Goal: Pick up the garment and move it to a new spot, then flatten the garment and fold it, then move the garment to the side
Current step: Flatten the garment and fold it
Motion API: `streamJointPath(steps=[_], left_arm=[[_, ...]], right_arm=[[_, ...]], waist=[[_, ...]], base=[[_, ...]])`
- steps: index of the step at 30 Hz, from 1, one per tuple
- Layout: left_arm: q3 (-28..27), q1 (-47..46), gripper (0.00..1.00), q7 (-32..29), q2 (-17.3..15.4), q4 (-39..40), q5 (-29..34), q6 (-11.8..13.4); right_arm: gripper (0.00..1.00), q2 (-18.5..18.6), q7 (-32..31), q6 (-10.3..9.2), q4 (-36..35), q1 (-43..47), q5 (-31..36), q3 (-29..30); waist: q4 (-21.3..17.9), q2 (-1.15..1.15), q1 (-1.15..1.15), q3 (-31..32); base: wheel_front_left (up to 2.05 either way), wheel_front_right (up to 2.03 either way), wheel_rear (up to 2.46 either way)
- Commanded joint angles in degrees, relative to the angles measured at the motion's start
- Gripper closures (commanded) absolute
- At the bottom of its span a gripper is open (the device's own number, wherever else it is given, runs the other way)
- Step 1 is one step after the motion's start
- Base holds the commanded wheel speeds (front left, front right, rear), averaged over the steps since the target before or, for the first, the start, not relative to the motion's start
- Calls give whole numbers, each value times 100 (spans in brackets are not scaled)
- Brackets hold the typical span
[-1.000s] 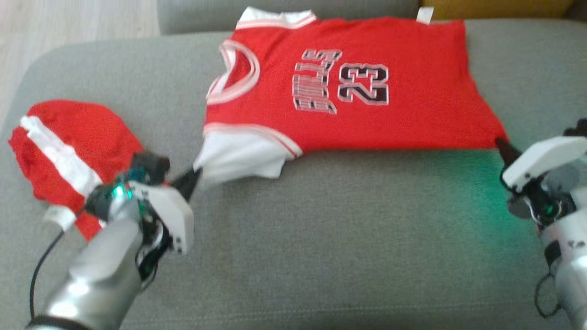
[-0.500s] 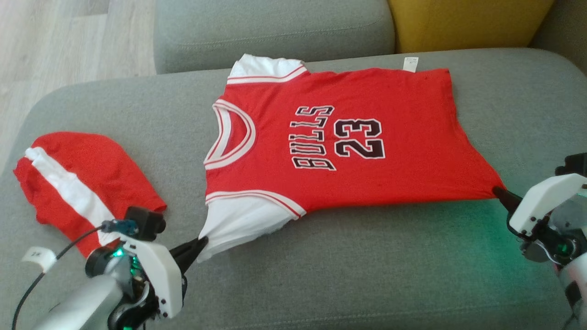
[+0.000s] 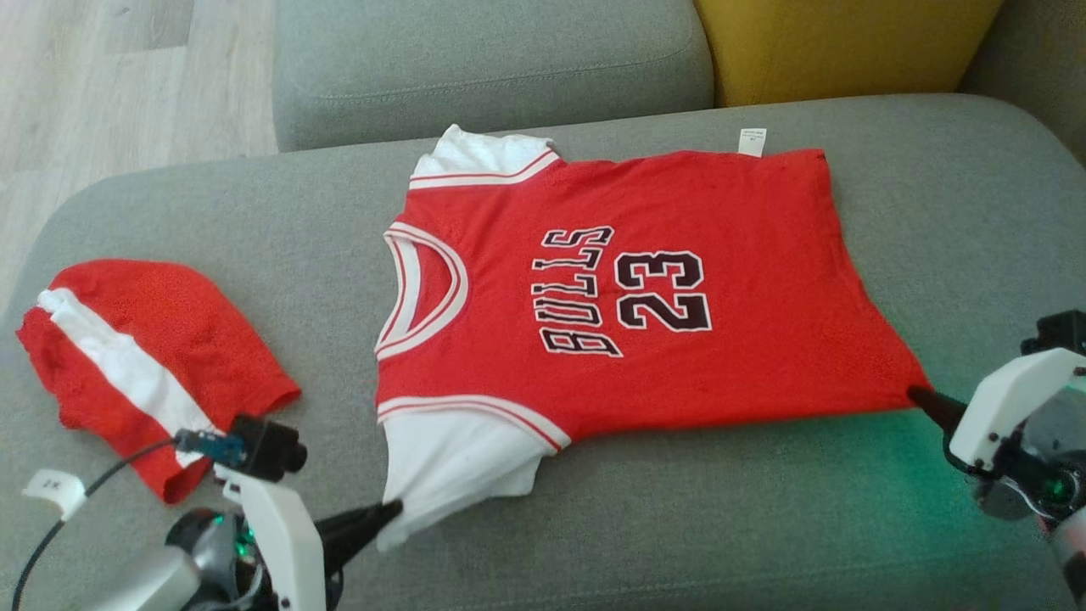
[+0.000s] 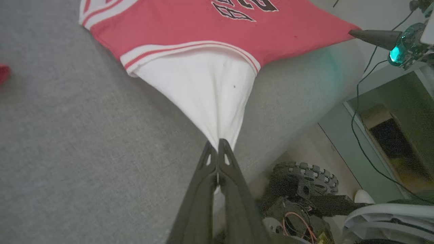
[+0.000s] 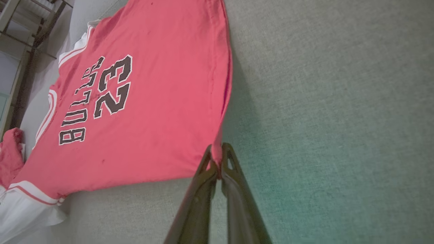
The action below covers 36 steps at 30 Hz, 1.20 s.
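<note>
Holds the red shirt [image 3: 747,339], spread print-up on the grey sofa seat [image 3: 679,526], clamped shut in the left gripper [image 3: 395,508] at the white sleeve tip and the right gripper [image 3: 914,394] at the near hem corner. Pull apart evenly and low, smoothing wrinkles without dragging it off the edge

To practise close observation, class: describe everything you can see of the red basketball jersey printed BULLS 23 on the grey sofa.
The red soft-knit jersey lies front up, nearly flat on the grey fabric sofa seat, neck toward the robot's left. Black, white-edged BULLS and 23 mark the chest; striped trim rings the neck; a white label sits at the far edge. The shut left jaws pull the near white sleeve to a point; the shut right jaws pinch the near hem corner.
</note>
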<state>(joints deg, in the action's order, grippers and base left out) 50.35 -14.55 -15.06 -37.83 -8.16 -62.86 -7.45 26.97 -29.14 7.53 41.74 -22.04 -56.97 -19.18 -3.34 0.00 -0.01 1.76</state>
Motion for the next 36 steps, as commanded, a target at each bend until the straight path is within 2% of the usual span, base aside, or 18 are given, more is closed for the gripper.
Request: streamJointPath(steps=[1,8,13,27,36], left_arm=[[-239,-210,100,-60,-300,199,-78,33],[-150,-18,100,-568,-516,588,-456,103],[-218,-44,100,-536,-568,787,-470,156],[-677,-713,100,-301,-432,926,-474,210],[-828,-1514,100,-312,-92,509,-285,278]], right_arm=[[100,228,-69,-4,-184,-38,-78,-34],[100,319,-613,-4,-183,128,-163,29],[100,233,-564,-4,-323,62,-154,288],[100,-167,-506,-4,-147,-669,446,971],[100,-510,-402,-4,104,-1389,1000,1265]], waist=[[-5,0,1,1],[-14,0,1,-9],[-17,0,1,-56],[-34,0,1,-298],[-101,0,1,-825]], base=[[0,0,0],[0,0,0],[0,0,0],[0,0,0],[0,0,0]])
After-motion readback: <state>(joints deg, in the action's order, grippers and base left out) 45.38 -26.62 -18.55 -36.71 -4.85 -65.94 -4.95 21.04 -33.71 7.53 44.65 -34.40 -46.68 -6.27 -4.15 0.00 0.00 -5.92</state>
